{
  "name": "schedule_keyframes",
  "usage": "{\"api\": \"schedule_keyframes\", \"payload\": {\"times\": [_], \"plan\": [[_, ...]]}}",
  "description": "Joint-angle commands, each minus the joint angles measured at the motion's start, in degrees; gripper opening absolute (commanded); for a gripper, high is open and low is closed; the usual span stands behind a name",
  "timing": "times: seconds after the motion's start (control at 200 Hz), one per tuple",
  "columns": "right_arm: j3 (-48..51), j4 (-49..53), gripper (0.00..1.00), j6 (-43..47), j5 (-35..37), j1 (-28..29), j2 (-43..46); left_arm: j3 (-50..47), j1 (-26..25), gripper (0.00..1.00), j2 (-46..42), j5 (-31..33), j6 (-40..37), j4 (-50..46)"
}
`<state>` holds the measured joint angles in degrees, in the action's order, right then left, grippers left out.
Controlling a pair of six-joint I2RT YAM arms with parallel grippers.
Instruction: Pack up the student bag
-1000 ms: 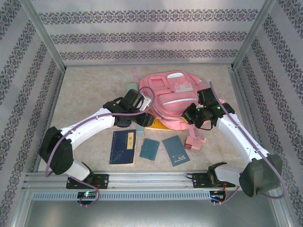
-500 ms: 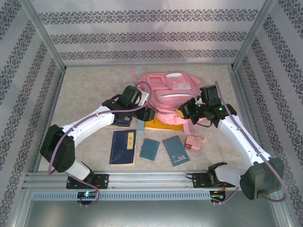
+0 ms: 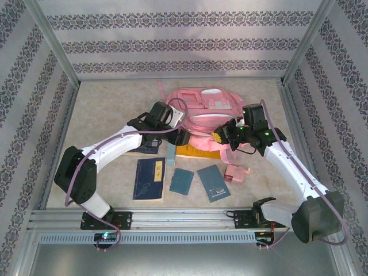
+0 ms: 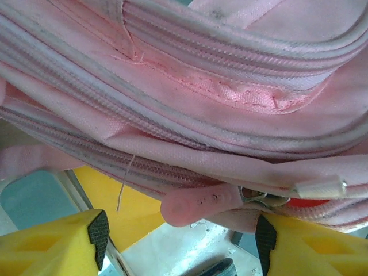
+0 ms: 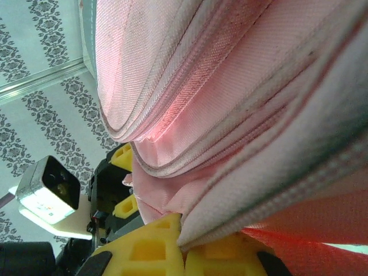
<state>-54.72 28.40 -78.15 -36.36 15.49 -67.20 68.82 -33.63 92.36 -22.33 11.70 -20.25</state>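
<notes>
The pink student bag [image 3: 207, 112] lies at the back middle of the table. My right gripper [image 3: 225, 138] is shut on the bag's near edge; in the right wrist view its yellow fingers [image 5: 149, 247] pinch a fold of pale zip edging [image 5: 230, 213]. My left gripper [image 3: 177, 135] is at the bag's near left corner and stands open. In the left wrist view a pink zip pull [image 4: 201, 204] hangs between its black pads [image 4: 99, 230] without touching them, below the bag's zip seams [image 4: 190, 109].
A yellow book [image 3: 192, 152] pokes out from under the bag's near edge. In front lie a dark blue book [image 3: 149, 178], two teal notebooks [image 3: 182, 181] [image 3: 213, 183] and a small pink pouch [image 3: 236, 173]. Metal frame posts and patterned walls enclose the table.
My right gripper has moved left and up with the bag's near edge, bunching the bag back. The left gripper has shifted slightly along the bag's corner and its jaws stand a little wider.
</notes>
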Motion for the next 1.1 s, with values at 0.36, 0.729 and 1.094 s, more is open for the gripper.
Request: {"api": "schedule_keyframes", "payload": {"times": [0.36,0.729,1.094], "plan": [[0.39,-5.32,0.00,1.57,-7.41,0.16,-0.23,3.87,1.90,0.31,3.19,-10.29,-8.56,3.74],[1.40,-0.89,0.00,6.08,-5.64,-1.39,0.94,-4.50,5.31,0.03,-3.06,-7.67,-4.00,6.09],[0.57,-0.86,0.00,7.97,-6.14,-1.37,1.21,-6.09,7.26,0.00,-3.01,-6.77,-0.76,7.09]]}}
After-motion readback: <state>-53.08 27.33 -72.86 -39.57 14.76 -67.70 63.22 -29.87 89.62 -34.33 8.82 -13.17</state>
